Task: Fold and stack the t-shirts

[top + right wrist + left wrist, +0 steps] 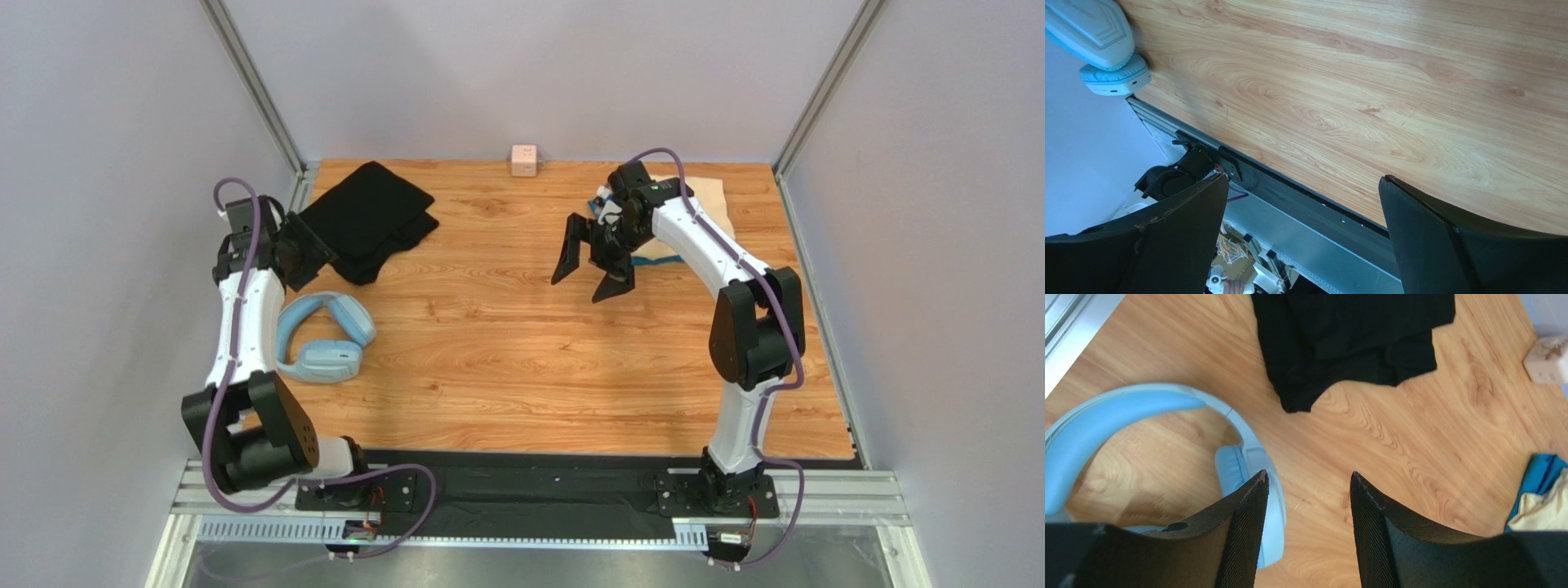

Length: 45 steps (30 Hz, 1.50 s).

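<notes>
The black t-shirt (pixel 368 218) lies folded at the far left; it also shows in the left wrist view (pixel 1352 337). The cream-beige t-shirt (pixel 711 200) lies at the back right, mostly hidden by my right arm, with the blue t-shirt (pixel 646 257) peeking from under it. Both show at the right edge of the left wrist view, the blue (pixel 1542 474) and the cream (pixel 1545 511). My left gripper (pixel 307 251) is open and empty, just short of the black shirt's near edge (pixel 1309 478). My right gripper (pixel 589 272) is open and empty above bare table left of the cream shirt (pixel 1303 180).
A pair of light-blue headphones lies at the left, below my left gripper (pixel 1137 410), and shows in the right wrist view (pixel 1100 43). A small pink cube (pixel 524 159) sits at the back edge (pixel 1548 358). Grey walls close in the table.
</notes>
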Tool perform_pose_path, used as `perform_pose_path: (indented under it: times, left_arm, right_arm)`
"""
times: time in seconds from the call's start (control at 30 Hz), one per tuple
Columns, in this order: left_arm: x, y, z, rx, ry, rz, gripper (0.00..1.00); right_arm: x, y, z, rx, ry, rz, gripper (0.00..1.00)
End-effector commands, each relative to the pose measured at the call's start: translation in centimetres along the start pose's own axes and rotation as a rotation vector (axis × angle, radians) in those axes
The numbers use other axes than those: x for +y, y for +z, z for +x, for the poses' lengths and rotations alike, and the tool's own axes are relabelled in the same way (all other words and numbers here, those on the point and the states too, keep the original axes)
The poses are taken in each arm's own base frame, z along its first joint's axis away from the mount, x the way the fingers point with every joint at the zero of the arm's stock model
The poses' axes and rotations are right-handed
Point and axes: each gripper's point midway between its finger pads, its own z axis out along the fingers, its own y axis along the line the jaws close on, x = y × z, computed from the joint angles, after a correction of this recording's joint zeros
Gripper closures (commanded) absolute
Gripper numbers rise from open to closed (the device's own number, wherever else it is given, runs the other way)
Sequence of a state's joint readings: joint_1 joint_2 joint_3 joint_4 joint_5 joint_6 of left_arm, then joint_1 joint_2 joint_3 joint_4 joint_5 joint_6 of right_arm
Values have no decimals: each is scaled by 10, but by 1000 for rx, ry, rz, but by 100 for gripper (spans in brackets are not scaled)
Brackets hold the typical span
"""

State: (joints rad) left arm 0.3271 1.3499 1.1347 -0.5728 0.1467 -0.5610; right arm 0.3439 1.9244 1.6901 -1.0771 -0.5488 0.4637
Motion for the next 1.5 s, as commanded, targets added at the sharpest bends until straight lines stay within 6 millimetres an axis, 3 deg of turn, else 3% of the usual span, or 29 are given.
perform_pose_path:
  times: [0.0,0.13,0.33,0.5,0.63,0.8,1.47]
  left_arm:
    - [-10,35,-46,-106,-83,-65,42]
    - [-13,70,-52,-83,-140,-84,40]
    - [-44,83,-34,21,-56,-79,40]
    - [-54,95,-14,24,-90,-24,40]
    - [-46,113,6,53,-149,-21,40]
    - [-41,129,15,70,-164,-25,40]
    - [-28,163,8,62,-180,-30,40]
  right_arm:
    - [6,-19,1,-72,-41,2,0]
    - [2,-22,7,-82,-49,8,0]
    - [-3,-19,17,-88,-26,-13,0]
    - [-5,-14,22,-68,-12,-26,0]
    - [-5,-12,23,-56,-16,-32,0]
    - [-10,-12,30,-37,-9,-18,0]
    - [-15,-11,31,-3,4,24,0]
